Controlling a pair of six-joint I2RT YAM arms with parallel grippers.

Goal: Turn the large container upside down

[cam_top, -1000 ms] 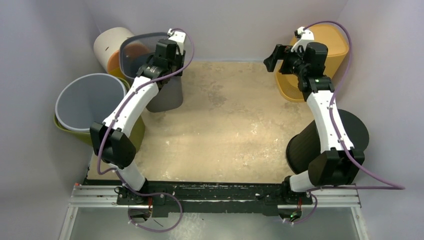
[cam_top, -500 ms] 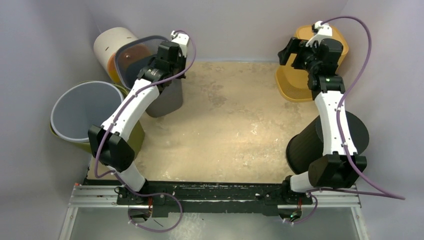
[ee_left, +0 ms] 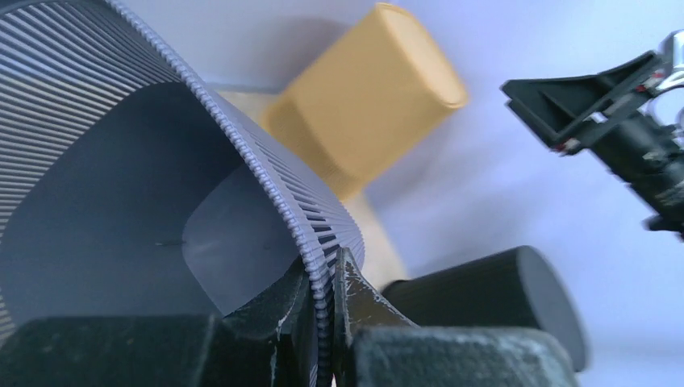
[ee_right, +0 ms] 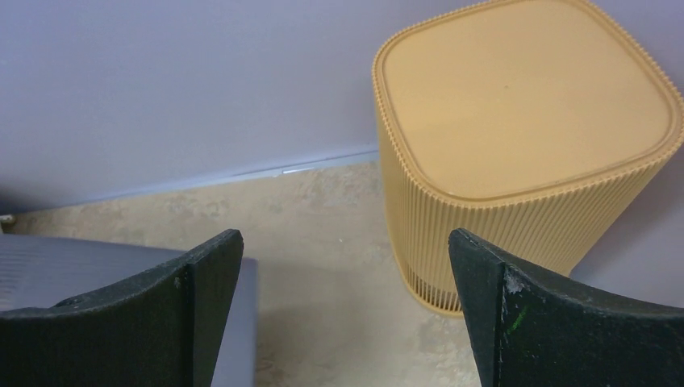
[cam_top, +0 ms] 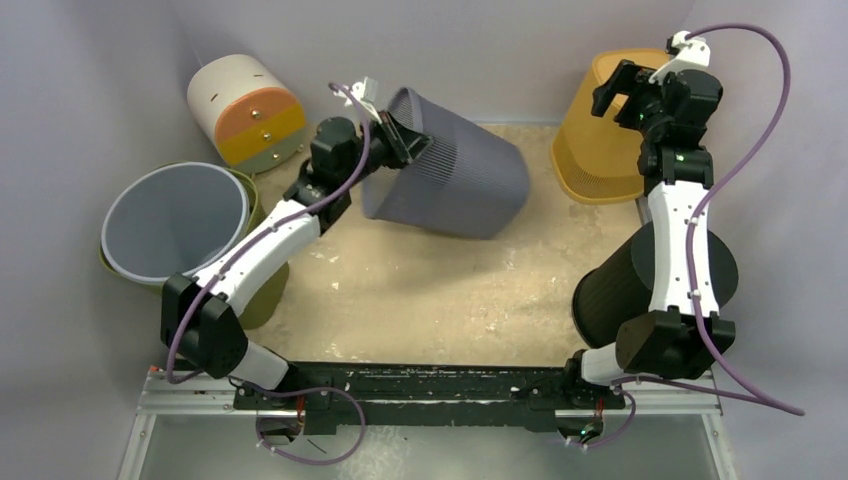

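Note:
The large grey ribbed container is tipped on its side at the back middle of the table, its base pointing right and its open mouth toward my left arm. My left gripper is shut on its rim. In the left wrist view one finger is inside and one outside the ribbed rim, with the gripper clamped on it. My right gripper is open and empty, raised at the back right next to the yellow basket. In the right wrist view it faces the yellow basket and bare table.
The yellow basket stands upside down at the back right. A black container stands upside down by the right arm. A grey bin nested in an olive one and a white and orange cylinder are at the left.
My left gripper has pulled the grey container over from upright at the back left onto its side toward the middle. My right gripper has moved back and right, above the yellow basket.

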